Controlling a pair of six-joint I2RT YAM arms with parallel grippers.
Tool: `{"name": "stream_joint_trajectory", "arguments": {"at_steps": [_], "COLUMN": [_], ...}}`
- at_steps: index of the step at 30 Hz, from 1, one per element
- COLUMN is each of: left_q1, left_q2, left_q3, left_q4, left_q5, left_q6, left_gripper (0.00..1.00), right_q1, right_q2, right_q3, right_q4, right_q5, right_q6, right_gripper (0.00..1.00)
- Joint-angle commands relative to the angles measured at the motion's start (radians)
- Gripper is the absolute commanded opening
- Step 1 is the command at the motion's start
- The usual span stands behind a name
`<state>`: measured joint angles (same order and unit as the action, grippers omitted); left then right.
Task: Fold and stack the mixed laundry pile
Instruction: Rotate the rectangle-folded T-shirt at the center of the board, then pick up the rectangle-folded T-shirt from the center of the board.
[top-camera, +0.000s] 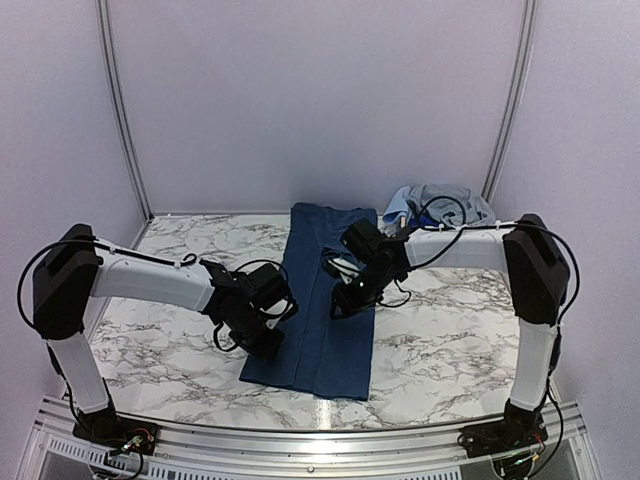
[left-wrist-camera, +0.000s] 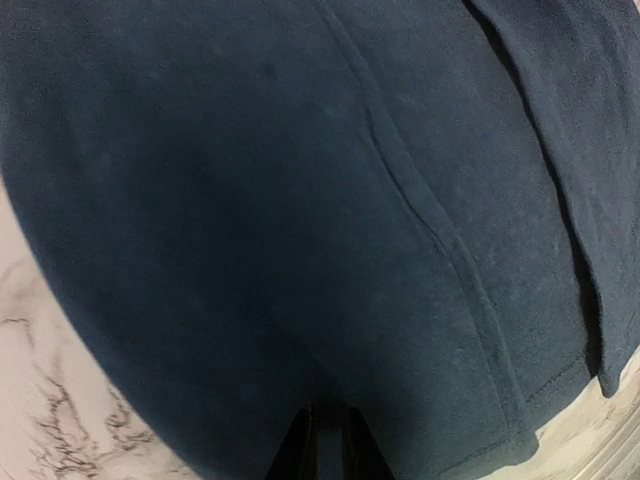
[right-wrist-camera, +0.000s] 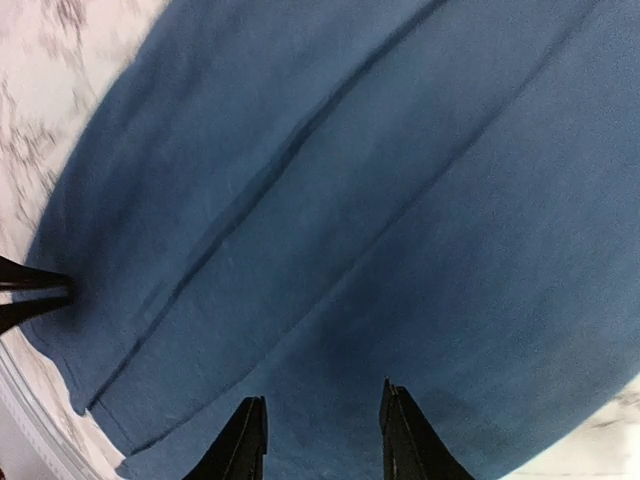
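A dark navy shirt (top-camera: 330, 360) lies folded into a long strip down the middle of the marble table. My left gripper (top-camera: 272, 345) is at its near left edge. In the left wrist view its fingers (left-wrist-camera: 300, 450) stand almost together, over the navy cloth (left-wrist-camera: 300, 200). My right gripper (top-camera: 342, 305) hovers over the strip's middle right. In the right wrist view it (right-wrist-camera: 322, 440) is open, with only flat cloth (right-wrist-camera: 400, 200) under it. The rest of the mixed laundry pile (top-camera: 440, 205), light-blue pieces, is heaped at the back right.
Bare marble table (top-camera: 160, 340) lies on both sides of the strip. A metal rail (top-camera: 320, 425) runs along the near edge. Walls close the back and sides. Black cables loop off both wrists.
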<state>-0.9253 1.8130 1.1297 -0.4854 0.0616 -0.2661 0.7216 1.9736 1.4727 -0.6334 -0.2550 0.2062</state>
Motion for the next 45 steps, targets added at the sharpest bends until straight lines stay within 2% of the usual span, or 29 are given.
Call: {"name": "stream_joint_trajectory", "arguments": {"at_steps": [1,7,12,19,25,34,41,45], "left_q1": [-0.092,-0.214,-0.236,-0.228,-0.190,-0.141,-0.130,-0.133], "left_q2": [0.027,0.033,-0.027,-0.299,-0.402,-0.384,-0.324,-0.296], "left_q3": [-0.021,-0.026,-0.041,-0.196,-0.352,-0.425,-0.420,-0.419], "left_q4": [0.009,0.010,0.015,0.075,0.124,0.186,0.227,0.231], "left_q5": [0.005,0.033,0.010,-0.023,0.029,0.058,0.097,0.130], "left_q6": [-0.032,-0.114,-0.167,-0.301,-0.429,-0.483,-0.473,-0.470], "left_gripper": [0.09,0.04,0.05,0.35,0.37,0.37,0.36,0.32], "right_q1": [0.018,0.010,0.009,0.011,0.077,0.154,0.219,0.241], "right_q2": [-0.044,-0.088,-0.197,-0.464,-0.620,-0.625,-0.582,-0.557], "right_q3": [-0.148,-0.273,-0.327,-0.478,-0.688,-0.802,-0.817,-0.816], "right_q4": [0.070,0.050,0.035,-0.006,0.050,0.103,0.150,0.166], "right_q5": [-0.052,-0.011,-0.016,-0.108,-0.148,-0.107,-0.120,-0.122], "right_q6": [0.072,0.062,0.066,0.195,0.371,0.466,0.501,0.516], "right_gripper": [0.35,0.34,0.35,0.43,0.43,0.43,0.42,0.40]}}
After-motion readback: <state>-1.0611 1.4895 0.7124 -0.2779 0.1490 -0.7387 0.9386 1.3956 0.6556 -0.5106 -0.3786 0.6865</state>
